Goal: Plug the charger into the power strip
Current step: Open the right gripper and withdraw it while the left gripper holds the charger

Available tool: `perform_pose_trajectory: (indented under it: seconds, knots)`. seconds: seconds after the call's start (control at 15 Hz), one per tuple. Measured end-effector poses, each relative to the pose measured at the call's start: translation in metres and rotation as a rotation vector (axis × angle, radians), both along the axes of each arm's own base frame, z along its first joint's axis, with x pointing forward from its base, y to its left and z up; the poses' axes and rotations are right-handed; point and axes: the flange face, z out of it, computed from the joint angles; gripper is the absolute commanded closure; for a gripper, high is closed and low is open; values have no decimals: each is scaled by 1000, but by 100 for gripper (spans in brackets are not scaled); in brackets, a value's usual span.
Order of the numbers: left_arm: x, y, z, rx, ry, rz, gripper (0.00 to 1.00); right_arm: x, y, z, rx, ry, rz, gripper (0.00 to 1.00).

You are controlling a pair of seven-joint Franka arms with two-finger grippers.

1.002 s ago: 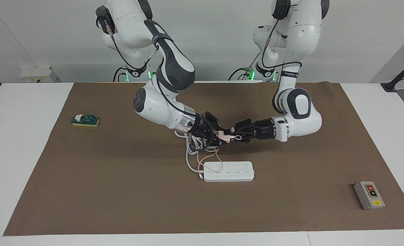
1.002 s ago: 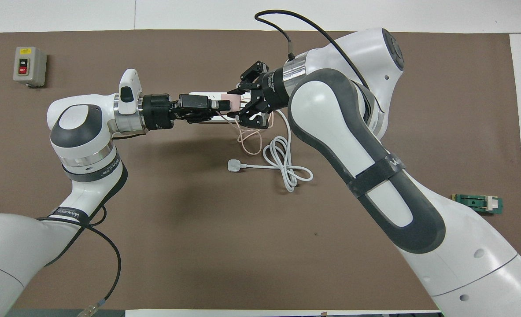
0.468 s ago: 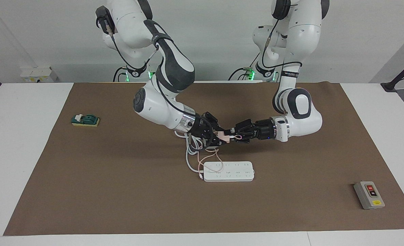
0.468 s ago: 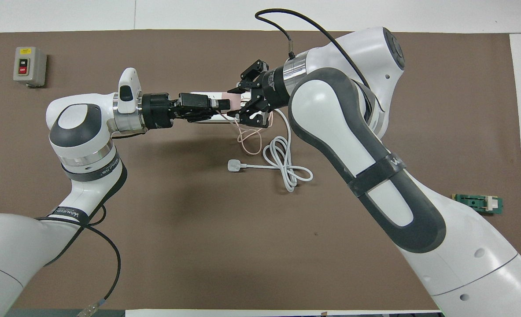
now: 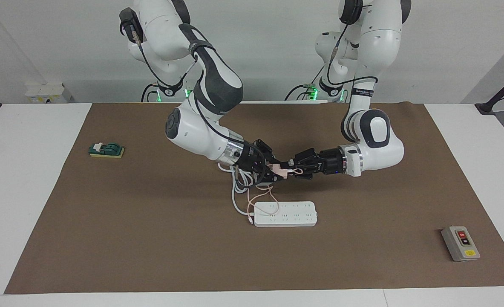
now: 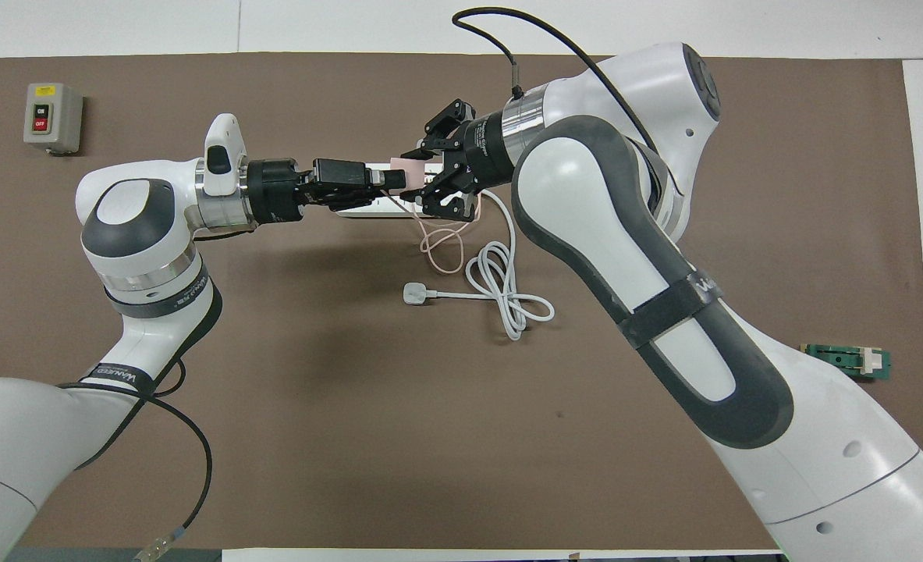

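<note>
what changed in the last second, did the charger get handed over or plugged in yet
Little changed. Both grippers, the left gripper and right gripper, drifted together slightly away from the robots, carrying the charger between them over the power strip. Which one grips it cannot be told. The charger is not yet plugged in. The strip, its white plug and the grey button box stayed put.

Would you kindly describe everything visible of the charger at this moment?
The charger is a small pale-pink cube with a smooth, plastic-looking surface. It is up in the air over the brown mat, between the right gripper and the left gripper, which meet at it from either end. Which gripper bears it cannot be told. Its thin pink-orange cable loops down and trails across one end of the power strip, which lies flat on the mat. The charger is not plugged in.
</note>
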Motion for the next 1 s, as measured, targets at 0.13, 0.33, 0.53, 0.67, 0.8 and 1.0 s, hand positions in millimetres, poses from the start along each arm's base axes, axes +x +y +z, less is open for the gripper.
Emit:
perform_pose_trajectory:
  seconds: [0.13, 0.33, 0.53, 0.67, 0.8, 1.0]
  knots:
    - [5, 6, 5, -1, -11, 11, 100, -1, 1, -4, -1, 13, -4, 0]
    - [13, 20, 12, -6, -26, 31, 100, -1, 2, -7, -3, 20, -5, 0]
    - [16, 37, 16, -28, -29, 27, 100, -1, 2, -7, -3, 20, -5, 0]
    - [19, 62, 20, -30, -38, 13, 100, -1, 2, -7, -3, 20, -5, 0]
    - [21, 97, 26, -18, -52, 0, 100, 0, 1, -7, -3, 20, -7, 0]
    - [19, 153, 31, -3, -57, -14, 100, 5, -10, -5, -3, 25, -15, 0]
